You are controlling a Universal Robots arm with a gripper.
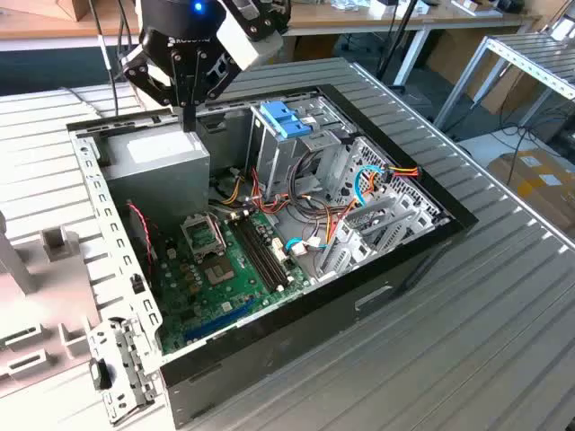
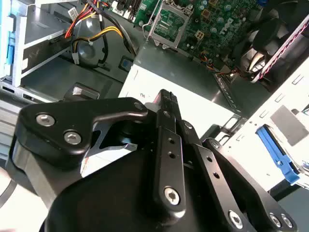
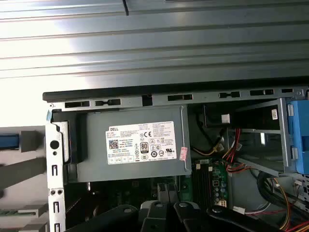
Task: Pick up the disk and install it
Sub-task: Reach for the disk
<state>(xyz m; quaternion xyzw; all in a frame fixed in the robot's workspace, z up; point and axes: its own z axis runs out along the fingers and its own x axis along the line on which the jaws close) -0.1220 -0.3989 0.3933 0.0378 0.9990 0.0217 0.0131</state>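
Gripper [image 1: 189, 122] was black. Power supply casing [image 3: 94, 159] was grey, its label [image 3: 140, 142] white. Motherboard [image 1: 211, 278] was green. At its 1 o'clock the cage bracket [image 1: 286, 118] was light blue; at 2 o'clock, cables [image 1: 395, 171] were red, yellow and blue. Table [image 1: 467, 341] was grey, striped with parallel ribs.

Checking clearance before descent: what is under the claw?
Below the claw sits the grey power supply, inside the open case. Anything beneath the supply is hidden by it.
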